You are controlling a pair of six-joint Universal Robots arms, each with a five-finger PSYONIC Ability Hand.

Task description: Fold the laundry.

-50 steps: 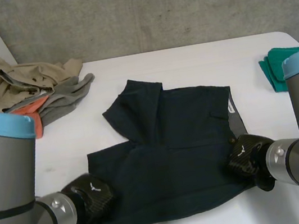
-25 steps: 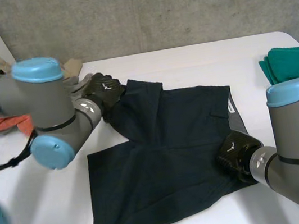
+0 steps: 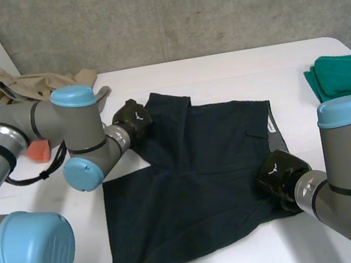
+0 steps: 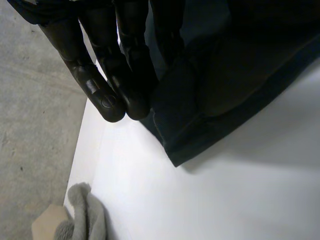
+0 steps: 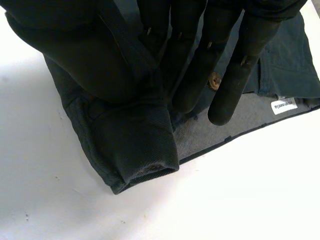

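Head view first: the dark shorts (image 3: 208,166) lie spread across the middle of the white surface (image 3: 220,74), one leg reaching toward the upper left of the frame, waistband at the right. The left hand (image 3: 132,119) is on that upper-left leg corner. The right hand (image 3: 278,178) sits lower right, on the waistband end.

Over to the left wrist view: straight fingers (image 4: 107,97) have the hem running up among them, and the free corner just past the fingertips hangs off the surface with shadow beneath. That reads as a pinch on the shorts. In the right wrist view it's plainer, thumb (image 5: 95,60) clamping a bunched fold of waistband against the fingers, with the white label (image 5: 283,105) just beyond the fingertips.

So both ends are taken up, and this looks like straightening the shorts out flat. The next move calls for spreading the leg out flat, with both holds kept firm so the cloth doesn't slip or wrinkle.

Unfolded clothes (image 3: 30,101) wait upper left. A folded green cloth (image 3: 340,75) sits far right.
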